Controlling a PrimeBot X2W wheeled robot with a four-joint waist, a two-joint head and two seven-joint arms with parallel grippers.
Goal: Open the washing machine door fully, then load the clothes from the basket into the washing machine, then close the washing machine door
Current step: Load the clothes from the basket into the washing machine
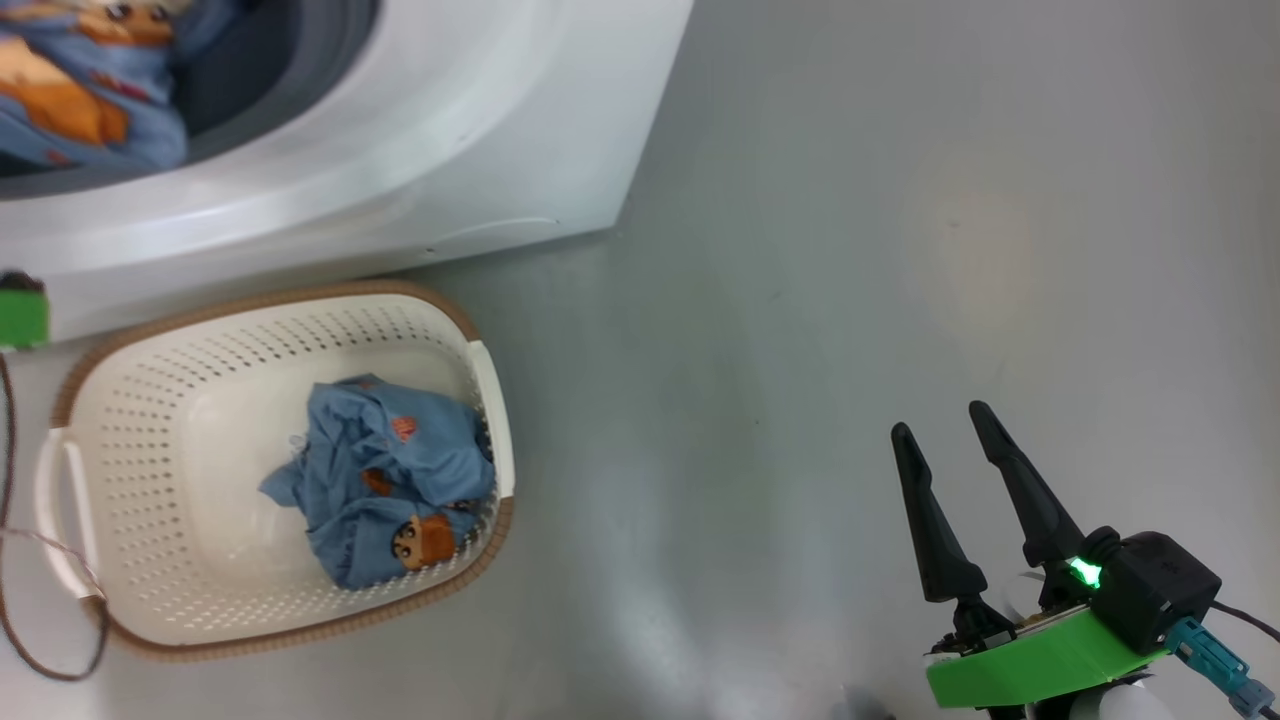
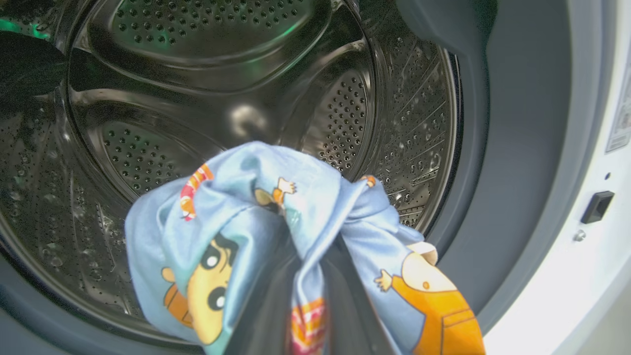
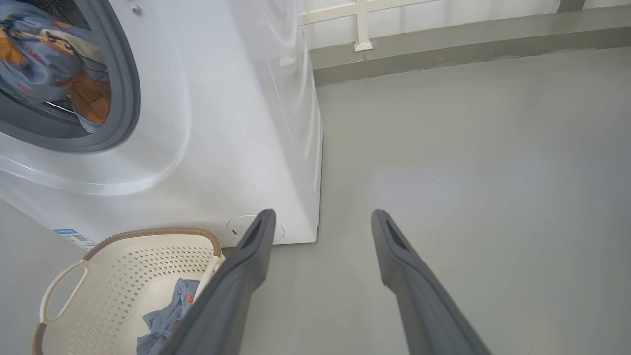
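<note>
The white washing machine (image 1: 450, 130) stands with its mouth uncovered; its door is out of view. My left gripper (image 2: 308, 251) is shut on a light blue bundle of clothes (image 2: 296, 207) printed with orange cartoon figures, held at the mouth of the steel drum (image 2: 197, 74). That bundle (image 1: 80, 90) also shows inside the grey gasket in the head view. Another blue piece of clothes (image 1: 390, 480) lies in the cream basket (image 1: 300, 295) on the floor before the machine. My right gripper (image 1: 940, 419) hangs open and empty over bare floor, well right of the basket.
Grey floor (image 1: 900, 200) stretches to the right of the machine. A green part (image 1: 22, 310) and a thin brown cable (image 1: 10, 620) sit at the left edge by the basket. A low wall ledge (image 3: 443, 39) runs behind. The door latch slot (image 2: 596, 207) shows on the white front.
</note>
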